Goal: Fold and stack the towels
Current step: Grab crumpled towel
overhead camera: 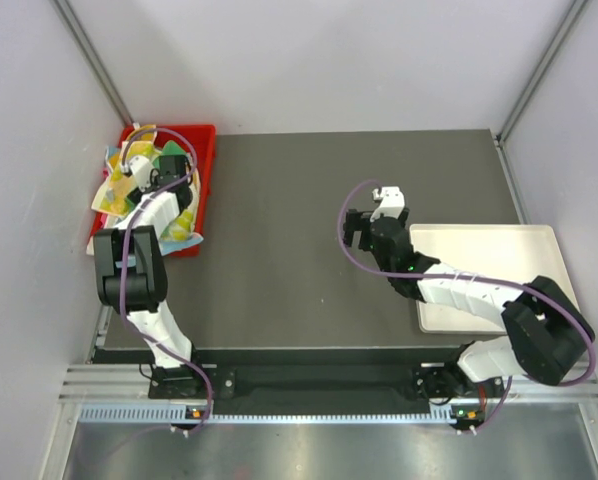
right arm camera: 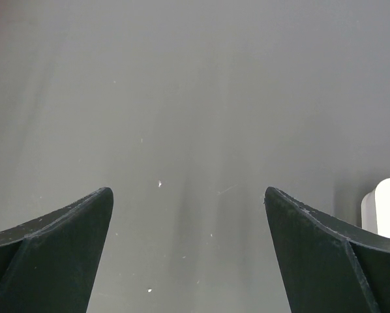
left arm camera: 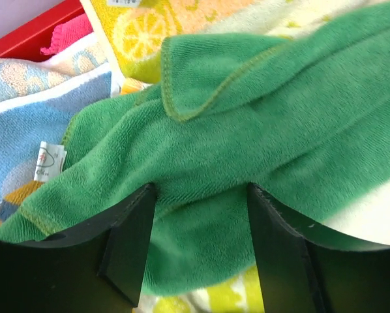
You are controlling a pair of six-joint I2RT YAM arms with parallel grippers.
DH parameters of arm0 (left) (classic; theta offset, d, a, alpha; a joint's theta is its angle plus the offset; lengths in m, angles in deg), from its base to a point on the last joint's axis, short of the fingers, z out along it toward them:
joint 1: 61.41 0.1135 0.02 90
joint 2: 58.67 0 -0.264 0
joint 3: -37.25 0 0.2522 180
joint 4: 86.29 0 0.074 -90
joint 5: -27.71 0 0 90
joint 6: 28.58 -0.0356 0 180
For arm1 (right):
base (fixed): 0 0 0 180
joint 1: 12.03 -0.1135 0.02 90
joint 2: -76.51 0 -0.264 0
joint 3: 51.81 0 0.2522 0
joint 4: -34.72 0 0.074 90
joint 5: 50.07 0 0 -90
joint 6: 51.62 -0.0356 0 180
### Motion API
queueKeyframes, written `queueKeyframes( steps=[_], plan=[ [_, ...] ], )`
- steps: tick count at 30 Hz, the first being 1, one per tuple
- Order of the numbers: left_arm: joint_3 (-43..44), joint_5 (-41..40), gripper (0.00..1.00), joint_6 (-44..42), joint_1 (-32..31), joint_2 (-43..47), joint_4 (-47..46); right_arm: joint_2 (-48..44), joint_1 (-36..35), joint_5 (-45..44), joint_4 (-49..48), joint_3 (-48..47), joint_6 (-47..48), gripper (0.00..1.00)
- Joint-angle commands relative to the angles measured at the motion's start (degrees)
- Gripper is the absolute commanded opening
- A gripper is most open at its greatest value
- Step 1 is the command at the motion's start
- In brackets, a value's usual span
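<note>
At the far left corner of the bench, a heap of small soft towels (overhead camera: 119,185) fills the red plastic bin (overhead camera: 205,150), some spilling over the bin's left and near rims. On top lies the plain green terry towel (left arm camera: 260,124), crumpled, one stitched corner folded over itself. Under it show a yellow towel printed with lemon slices (left arm camera: 139,32), a light blue towel with pale orange dots (left arm camera: 25,124), and a scrap of pink cloth (left arm camera: 68,36) against the bin wall. The left fingers (left arm camera: 133,241) stand partly open at the green towel, one on each side of a ridge in it, gripping nothing; whether the tips touch it cannot be told. Well apart, over the bare dark grey bench (overhead camera: 279,300) near its middle, the right fingers (right arm camera: 64,241) hang spread wide and hold nothing. Near on their right lies the flat white tray (overhead camera: 499,245), its rounded corner showing at the edge of the right wrist view
</note>
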Motion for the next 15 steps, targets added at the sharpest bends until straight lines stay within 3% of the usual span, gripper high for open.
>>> queueKeyframes(
  steps=[1,4,5,8,11,15],
  plan=[
    [2.09,-1.17,0.61,-1.5,0.86,-1.74,-2.32,0.77,-0.64,0.89,-2.49,-2.91,0.77,1.0],
    [1.56,0.23,0.49,-1.42,1.83,-2.27,-2.76,0.77,-0.73,0.9,-2.49,-2.91,0.77,1.0],
    [1.47,0.5,0.37,-1.42,1.92,-2.27,-2.94,0.77,-0.64,0.81,-2.58,-2.91,0.68,1.0],
    [1.29,1.2,0.17,-0.81,1.83,-1.22,-2.77,0.69,-0.73,0.81,-2.75,-2.83,0.68,1.0],
    [0.24,2.43,0.07,-0.36,1.83,1.5,-3.2,0.69,-0.64,0.9,-2.84,-2.82,0.77,1.0],
    [-0.81,6.3,0.0,-0.01,1.22,5.37,-2.85,0.6,-0.64,0.98,-3.02,-2.82,0.77,1.0]
  ],
)
